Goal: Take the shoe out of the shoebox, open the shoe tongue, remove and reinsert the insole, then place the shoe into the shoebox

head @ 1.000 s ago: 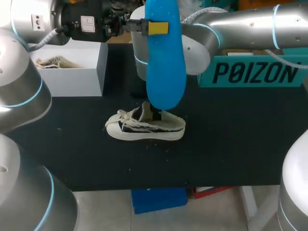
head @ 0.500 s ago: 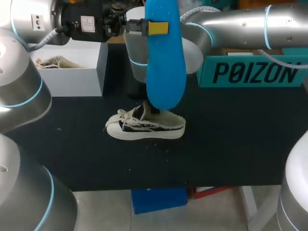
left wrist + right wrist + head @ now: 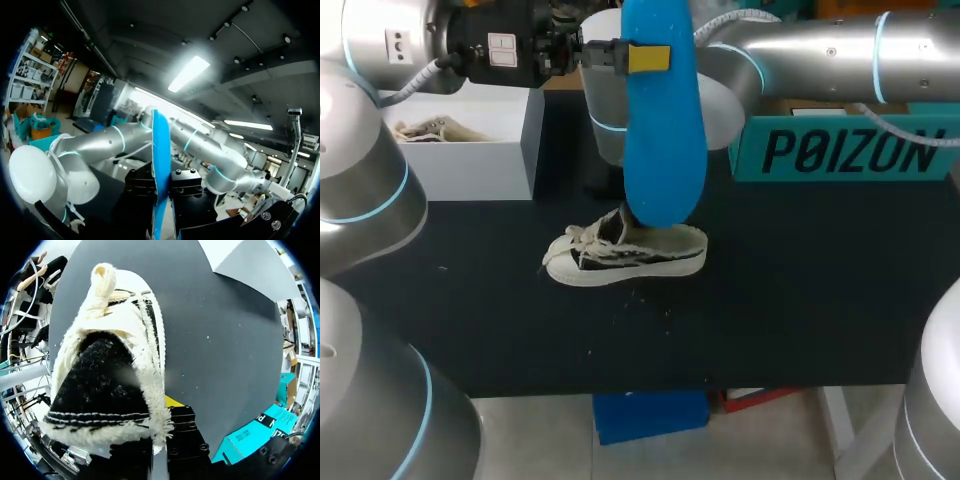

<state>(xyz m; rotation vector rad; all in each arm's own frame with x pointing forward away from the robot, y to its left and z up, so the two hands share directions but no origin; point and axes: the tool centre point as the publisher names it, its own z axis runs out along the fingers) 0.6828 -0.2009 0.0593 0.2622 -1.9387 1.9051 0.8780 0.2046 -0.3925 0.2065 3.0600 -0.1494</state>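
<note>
Your left gripper [image 3: 632,56] is clamped on the top end of the blue insole [image 3: 663,130], which hangs upright above the middle of the table [image 3: 800,300]; the left wrist view shows it edge-on between the black finger blocks. Your right gripper [image 3: 162,415] is down at the shoe [image 3: 625,258], hidden behind the insole from above, and it grips the shoe's heel. The shoe lies on its sole below the insole's lower tip, well apart from the white shoebox [image 3: 470,150].
</note>
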